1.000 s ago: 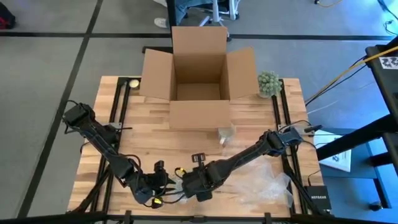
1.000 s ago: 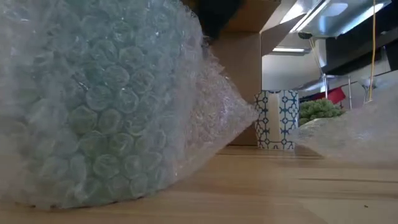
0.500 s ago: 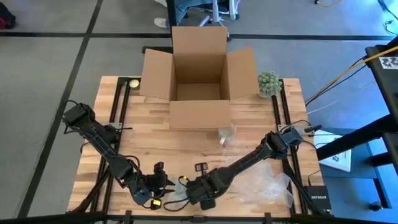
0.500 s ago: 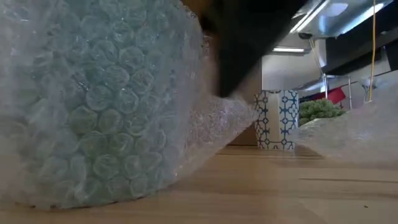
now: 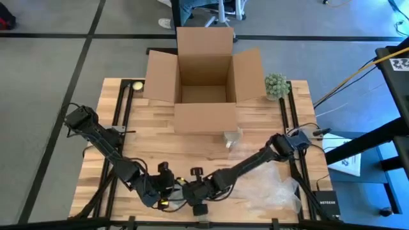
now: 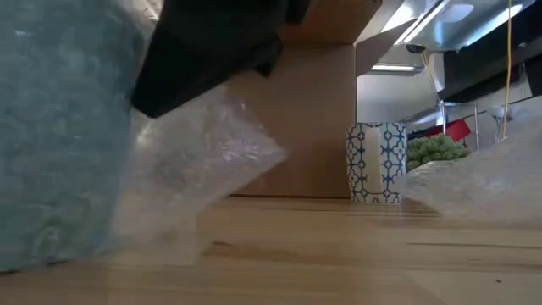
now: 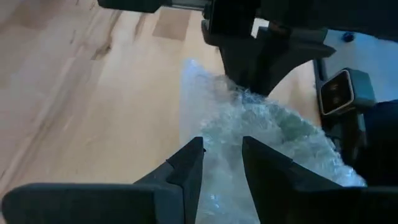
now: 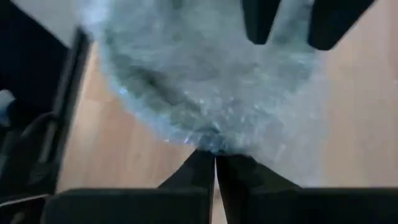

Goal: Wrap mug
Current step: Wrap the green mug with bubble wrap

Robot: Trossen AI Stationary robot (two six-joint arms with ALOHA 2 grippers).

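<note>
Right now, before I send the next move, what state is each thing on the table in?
Bubble-wrapped mug: bundled in wrap, at the table's front edge between both tools.
Left tool: open, fingers astride the wrap.
Right tool: shut on a fold of the wrap.
Cardboard box: flaps open, upright.
Patterned cup: upright, unwrapped.
Loose bubble wrap: crumpled, lying flat.

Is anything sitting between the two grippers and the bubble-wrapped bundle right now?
Nothing visible. The right gripper pinches the bubble wrap with its fingers together, and the left gripper straddles a fold from the opposite side.
</note>
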